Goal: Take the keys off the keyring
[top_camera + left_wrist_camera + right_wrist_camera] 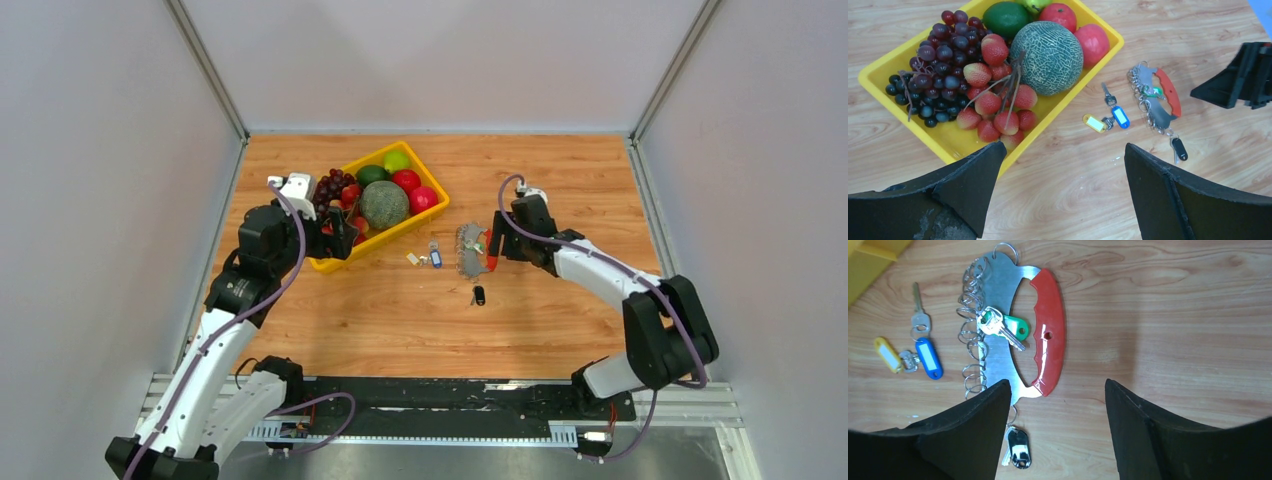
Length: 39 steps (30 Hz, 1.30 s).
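Observation:
The keyring (1050,340) is a flat steel plate with a red grip and several wire rings along one edge, lying flat on the wooden table (468,250) (1168,92). A key with a green tag (1008,327) lies across the plate. A key with a black tag (1019,447) hangs off the bottom ring. Two more keys, tagged blue (929,357) and yellow (888,354), lie loose to the left. My right gripper (1057,382) is open just right of the keyring, with nothing between its fingers. My left gripper (1065,146) is wide open over the left end of the tray.
A yellow tray (430,215) at the back left holds a melon (384,203), grapes, strawberries and other fruit, close to my left gripper (345,235). White walls close in the table on three sides.

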{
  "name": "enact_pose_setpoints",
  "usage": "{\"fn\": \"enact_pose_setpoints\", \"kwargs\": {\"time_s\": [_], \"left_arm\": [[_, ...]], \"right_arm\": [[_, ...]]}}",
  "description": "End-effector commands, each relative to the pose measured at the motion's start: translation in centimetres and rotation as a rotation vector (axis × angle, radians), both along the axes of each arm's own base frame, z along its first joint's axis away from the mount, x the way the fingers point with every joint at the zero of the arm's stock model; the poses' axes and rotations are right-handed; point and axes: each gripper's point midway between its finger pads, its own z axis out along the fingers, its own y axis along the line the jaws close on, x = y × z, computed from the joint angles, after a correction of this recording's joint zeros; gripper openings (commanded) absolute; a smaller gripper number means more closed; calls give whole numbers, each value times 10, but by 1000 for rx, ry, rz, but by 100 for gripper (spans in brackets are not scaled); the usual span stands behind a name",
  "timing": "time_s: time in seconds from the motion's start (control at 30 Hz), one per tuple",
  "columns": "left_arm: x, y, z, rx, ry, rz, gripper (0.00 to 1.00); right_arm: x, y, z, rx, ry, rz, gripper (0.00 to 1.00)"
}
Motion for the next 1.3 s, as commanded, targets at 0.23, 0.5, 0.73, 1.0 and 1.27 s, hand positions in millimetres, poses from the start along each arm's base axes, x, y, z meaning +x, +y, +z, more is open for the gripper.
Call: {"fn": "enact_pose_setpoints", "kwargs": {"time_s": [0.23,0.5,0.73,1.0,1.27], "left_arm": [[-1,3,8,39,-62,12,100],[-3,-1,9,12,-56,3,100],[-5,0,7,4,-44,14,100],[-5,-1,5,8,-35,17,100],[-5,3,6,26,-42,33,100]], "right_arm": [[22,34,-29,-173,35,67,64],[31,77,-8,-183,-19,184,63],[57,103,-17,-213,7,219,60],[63,95,-27,-294,24,230,60],[60,79,-34,-309,36,269,48]]}}
